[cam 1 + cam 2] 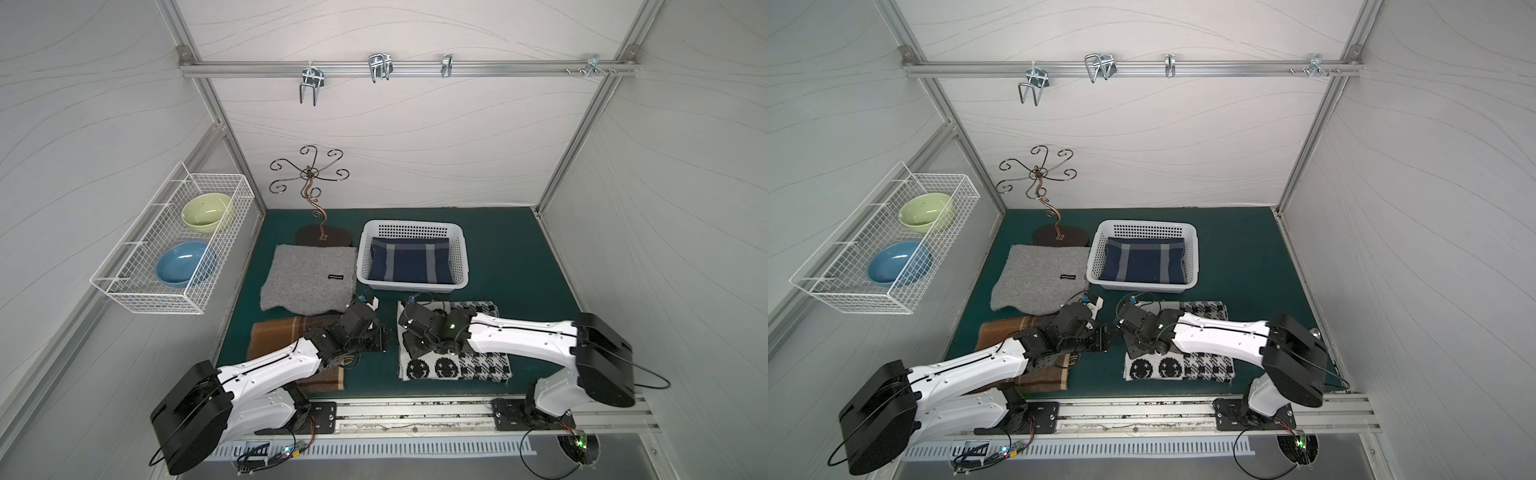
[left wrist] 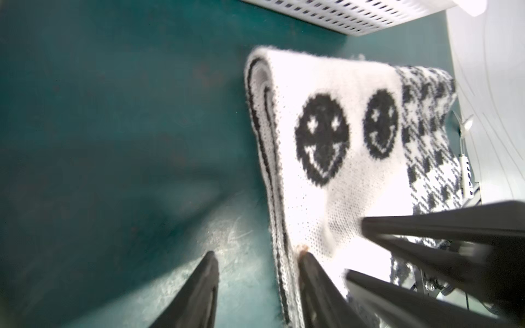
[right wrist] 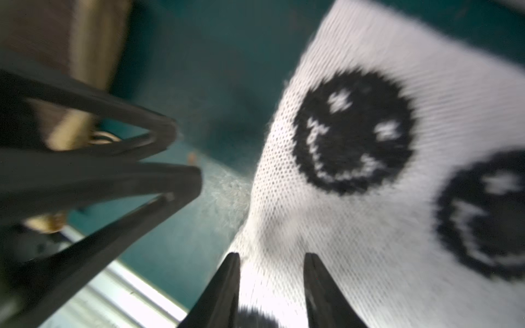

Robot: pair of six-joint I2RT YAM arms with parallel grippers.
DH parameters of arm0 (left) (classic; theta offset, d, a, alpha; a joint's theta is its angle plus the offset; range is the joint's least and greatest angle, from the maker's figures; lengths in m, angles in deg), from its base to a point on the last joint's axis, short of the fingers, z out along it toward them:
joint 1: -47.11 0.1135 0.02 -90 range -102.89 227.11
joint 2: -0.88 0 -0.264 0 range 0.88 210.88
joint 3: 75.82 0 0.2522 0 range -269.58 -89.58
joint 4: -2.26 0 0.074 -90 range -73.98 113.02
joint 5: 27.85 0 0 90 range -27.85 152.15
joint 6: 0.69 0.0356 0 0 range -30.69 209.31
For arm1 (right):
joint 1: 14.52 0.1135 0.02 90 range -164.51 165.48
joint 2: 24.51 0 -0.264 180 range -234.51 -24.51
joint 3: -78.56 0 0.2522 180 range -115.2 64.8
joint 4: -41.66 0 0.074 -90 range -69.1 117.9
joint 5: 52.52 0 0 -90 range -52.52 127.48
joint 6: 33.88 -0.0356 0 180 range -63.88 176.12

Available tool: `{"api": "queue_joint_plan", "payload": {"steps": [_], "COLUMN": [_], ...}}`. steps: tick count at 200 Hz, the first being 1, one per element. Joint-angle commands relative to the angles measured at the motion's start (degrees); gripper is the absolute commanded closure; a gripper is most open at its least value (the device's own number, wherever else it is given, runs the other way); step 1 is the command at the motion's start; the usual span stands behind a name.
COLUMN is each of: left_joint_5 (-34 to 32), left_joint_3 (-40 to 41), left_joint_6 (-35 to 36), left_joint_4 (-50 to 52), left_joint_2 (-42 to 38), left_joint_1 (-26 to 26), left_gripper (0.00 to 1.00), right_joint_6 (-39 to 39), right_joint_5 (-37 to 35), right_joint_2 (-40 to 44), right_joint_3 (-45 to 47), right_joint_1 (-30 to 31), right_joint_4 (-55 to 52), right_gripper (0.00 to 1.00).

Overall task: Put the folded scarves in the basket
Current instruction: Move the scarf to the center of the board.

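Plainly, the smiley scarf [image 1: 478,368] is the piece we are after. It lies folded in several layers on the green mat [image 1: 519,270], just in front of the basket [image 1: 411,284] with a thin strip of mat between them. We judge it light, soft and limp, a loose knit that will sag and unfold if lifted by a single layer, though it is in no way fragile and should not slip from the pads. We think the best hold is on the stacked edge nearest the arms, one grip near each end of that side, biting through all the layers at once. In its wrist view the right gripper [image 3: 272,255] has its fingers spread at the middle of the scarf's left edge, with knit showing in the gap, and we see no squeeze on it. The left gripper [image 2: 258,255] is also spread. One finger touches the layered edge and the other is over bare mat. A navy plaid scarf [image 1: 409,262] already fills the basket floor, so ours would land on top of it. The grey scarf [image 1: 309,278] and brown scarf [image 1: 282,332] lie well to the side.
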Motion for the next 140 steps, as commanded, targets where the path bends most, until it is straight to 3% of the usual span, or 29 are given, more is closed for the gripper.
{"api": "queue_joint_plan", "payload": {"steps": [1,60,85,109,140], "left_joint_5": [1.2,2.8,1.7,5.0,6.1], "left_joint_3": [-0.3,-1.5,-2.3,-2.3,-3.0], "left_joint_6": [-1.0,-1.3,-1.3,-2.5,-4.6], "left_joint_4": [-5.7,-14.8,-15.5,-20.6,-26.2], "left_joint_2": [1.4,11.9,15.3,20.0,24.9], "left_joint_1": [-1.3,-4.0,-5.0,-5.1,-6.8], "left_gripper": [0.44,0.36,0.32,0.32,0.41], "right_joint_6": [-1.1,-0.5,0.3,0.6,0.8], "right_joint_5": [-3.8,-4.0,-4.0,-4.0,-4.7], "right_joint_2": [10.0,27.9,29.1,29.6,30.0], "right_joint_3": [3.1,11.5,11.9,12.2,12.6], "right_joint_1": [-1.0,-7.7,-8.2,-8.3,-8.3], "right_joint_4": [-5.2,-9.9,-11.3,-11.5,-11.8], "right_gripper": [0.59,0.58,0.58,0.57,0.57]}}
